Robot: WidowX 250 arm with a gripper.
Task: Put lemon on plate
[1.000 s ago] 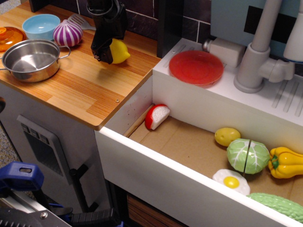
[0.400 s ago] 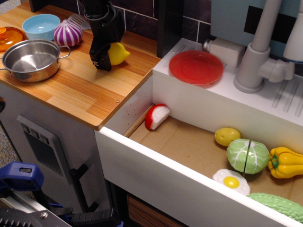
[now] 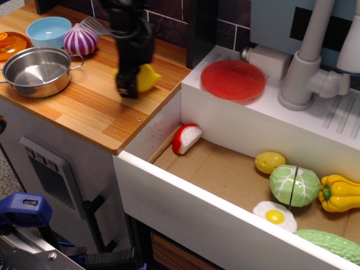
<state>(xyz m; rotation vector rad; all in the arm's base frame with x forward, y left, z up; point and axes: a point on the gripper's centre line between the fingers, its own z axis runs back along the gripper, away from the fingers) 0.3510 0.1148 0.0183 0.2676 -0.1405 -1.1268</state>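
I've carried the lemon (image 3: 147, 77) a little right and nearer over the last second; my gripper (image 3: 130, 79) stays clamped on it above the wooden counter (image 3: 84, 107). The plate (image 3: 233, 80) still lies well off to the right, so the transfer is barely underway.

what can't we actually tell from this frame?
- The pincer is motion-blurred, so its jaw state and its contact with the lemon are unreadable.
- The arm covers the lemon's left part.
- The orange dish is cut by the left edge.
- The green vegetable runs off the bottom right corner.
- The faucet top is cut by the upper edge.
- Only one view.
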